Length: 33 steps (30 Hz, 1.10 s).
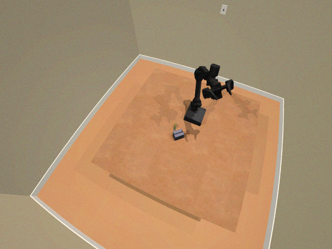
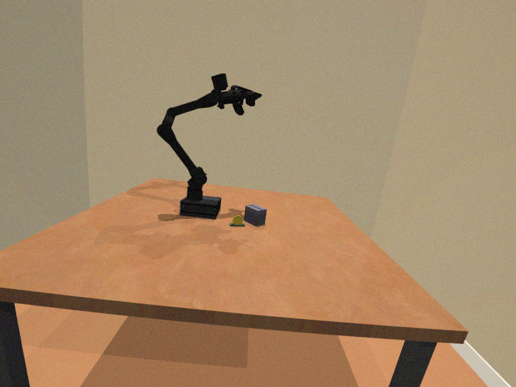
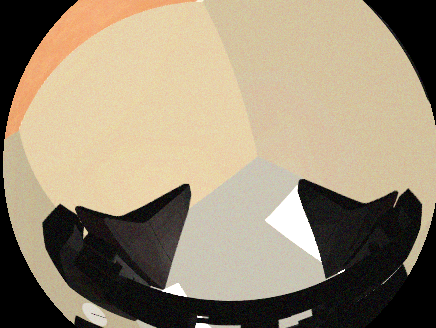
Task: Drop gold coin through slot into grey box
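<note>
The gold coin (image 1: 175, 125) (image 2: 237, 219) stands on edge in the dark-green holder (image 1: 174, 129) (image 2: 231, 225) on the table. The closed grey box (image 1: 179, 136) (image 2: 254, 216) stands close beside the holder, with a narrow dark slot across its lid. My gripper (image 1: 224, 96) (image 2: 251, 104) (image 3: 246, 188) is open and empty, its fingers wide apart. It is raised high above the table, well away from the coin and the box. The wrist view shows neither coin, holder nor box.
The arm's dark base (image 1: 195, 115) (image 2: 199, 207) stands on the wooden table (image 1: 150, 160) (image 2: 270, 270), near the holder and box. The arm's shadows fall across the table. The wrist view shows walls and part of the orange floor.
</note>
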Motion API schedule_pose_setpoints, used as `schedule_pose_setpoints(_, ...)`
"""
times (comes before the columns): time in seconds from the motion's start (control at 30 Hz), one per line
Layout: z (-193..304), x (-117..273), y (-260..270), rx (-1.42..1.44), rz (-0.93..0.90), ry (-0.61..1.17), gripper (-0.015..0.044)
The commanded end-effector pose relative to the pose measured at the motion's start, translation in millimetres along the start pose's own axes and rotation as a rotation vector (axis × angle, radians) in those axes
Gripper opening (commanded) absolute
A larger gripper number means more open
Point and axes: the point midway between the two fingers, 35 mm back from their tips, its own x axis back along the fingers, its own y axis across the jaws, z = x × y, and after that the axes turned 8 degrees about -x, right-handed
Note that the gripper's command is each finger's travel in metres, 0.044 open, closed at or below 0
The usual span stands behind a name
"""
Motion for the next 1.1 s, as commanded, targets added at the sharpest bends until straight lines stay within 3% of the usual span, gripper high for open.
schedule_pose_setpoints(0.0,-2,-1,2,-0.008,-0.007,-0.005,0.0374)
schedule_pose_setpoints(0.27,-70,-20,108,-0.403,-0.384,-0.156,0.0164)
schedule_pose_setpoints(0.47,-120,-1,198,-0.756,-0.750,-0.159,0.0161)
schedule_pose_setpoints(0.67,-165,47,276,-1.111,-1.142,-0.042,0.0161)
schedule_pose_setpoints(0.9,-211,128,337,-1.495,-1.601,0.256,0.0161)
schedule_pose_setpoints(1.07,-245,196,358,-1.756,-1.957,0.627,0.0161)
